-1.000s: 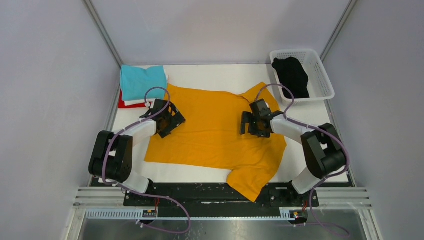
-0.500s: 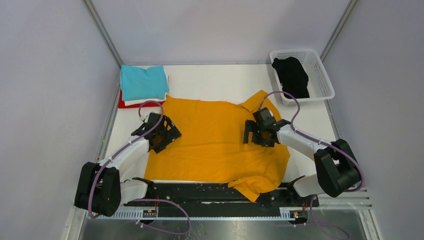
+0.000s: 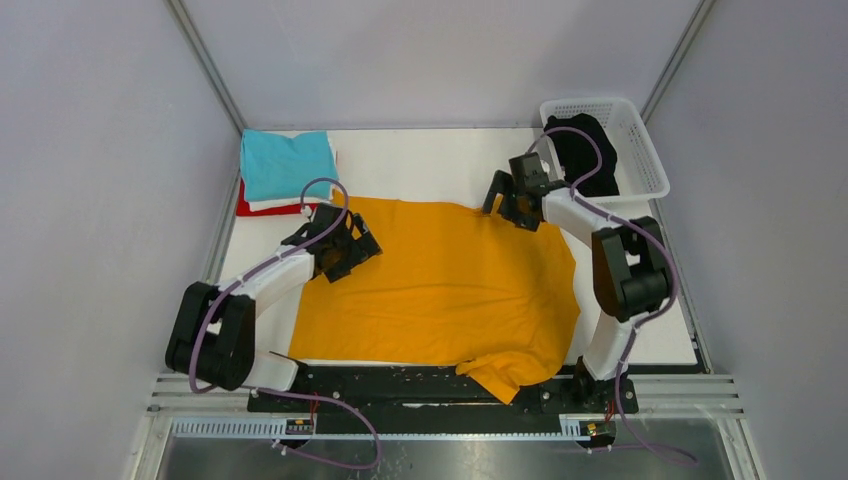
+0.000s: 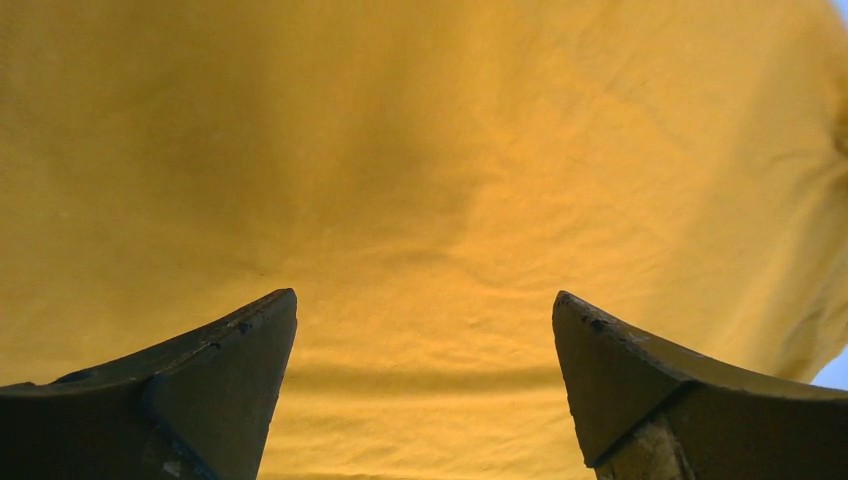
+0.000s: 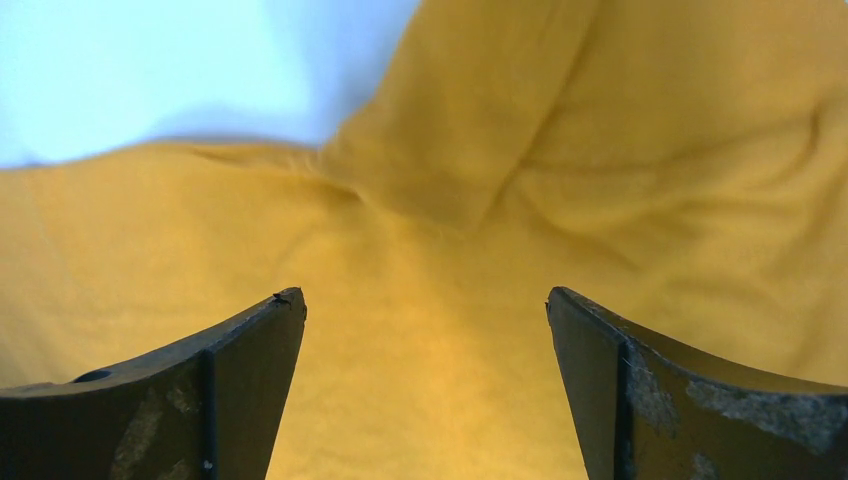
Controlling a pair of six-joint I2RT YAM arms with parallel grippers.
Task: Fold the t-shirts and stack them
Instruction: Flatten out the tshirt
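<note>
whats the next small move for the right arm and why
Probably lower the right gripper onto the raised fold of the orange t-shirt and close: its jaws stand open and empty, and that fold sits just ahead, keeping the far corner from lying flat.

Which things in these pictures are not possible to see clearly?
- Top view: red t-shirt and white t-shirt show only edges under the teal t-shirt.
- Top view: black t-shirt partly covered by right arm; folds too dark.
- Left wrist view: orange t-shirt cut off by frame edges.
</note>
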